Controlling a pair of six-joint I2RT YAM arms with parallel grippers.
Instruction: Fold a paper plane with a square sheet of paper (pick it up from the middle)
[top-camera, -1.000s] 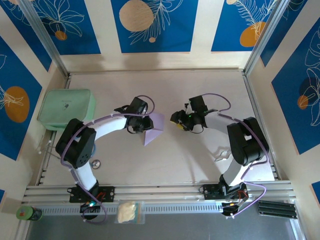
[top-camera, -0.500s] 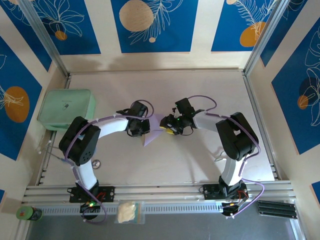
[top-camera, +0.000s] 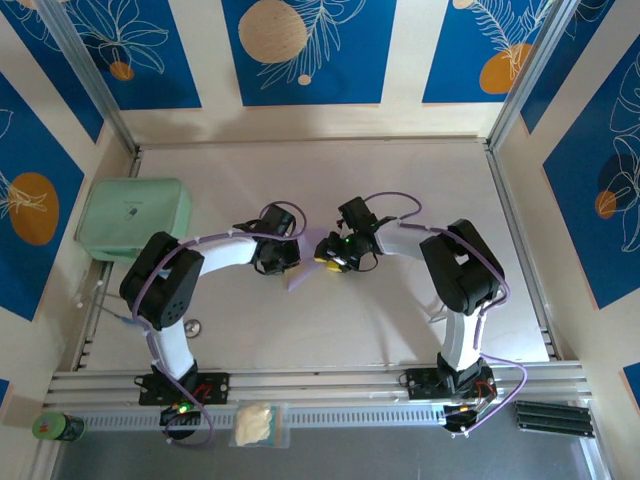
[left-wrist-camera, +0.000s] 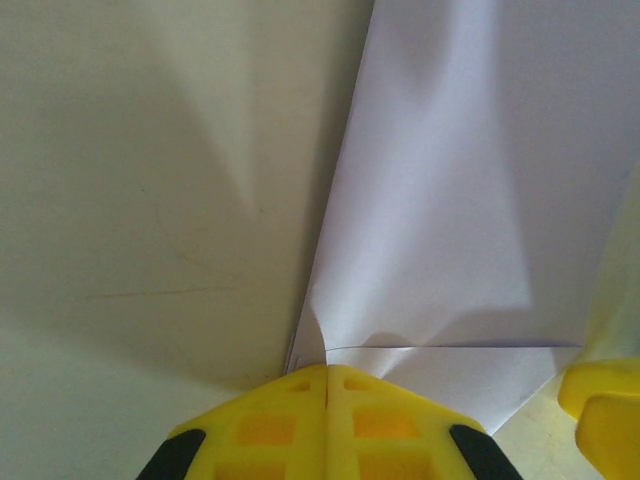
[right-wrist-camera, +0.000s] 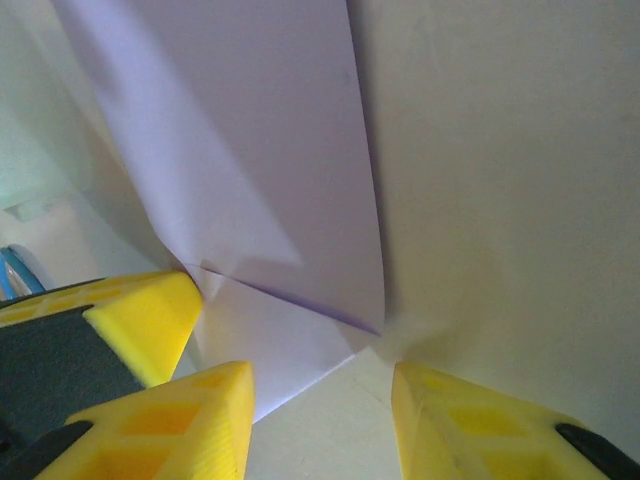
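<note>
The square sheet of paper (top-camera: 298, 277), pale lilac and folded to a pointed shape with a crease, lies mid-table between both grippers. My left gripper (top-camera: 284, 256) is shut on its edge; in the left wrist view the yellow fingertips (left-wrist-camera: 300, 385) meet with the paper (left-wrist-camera: 470, 200) pinched and buckled at their tip (left-wrist-camera: 326, 372). My right gripper (top-camera: 328, 253) faces it from the right. In the right wrist view that gripper (right-wrist-camera: 320, 400) stands open, jaws astride the paper's near corner (right-wrist-camera: 280, 340), touching nothing. The left gripper's finger (right-wrist-camera: 140, 320) shows there at the left.
A mint-green rounded box (top-camera: 135, 218) sits at the table's left edge. A small round disc (top-camera: 192, 326) lies near the left arm's base. Aluminium rails (top-camera: 320, 380) run along the near edge, with a pale lump (top-camera: 255, 424) and a green can (top-camera: 58, 427) below them.
The right gripper has swung left up to the paper and its jaws have narrowed. The left gripper has closed on the paper's edge and shifted slightly, the paper staying in place.
</note>
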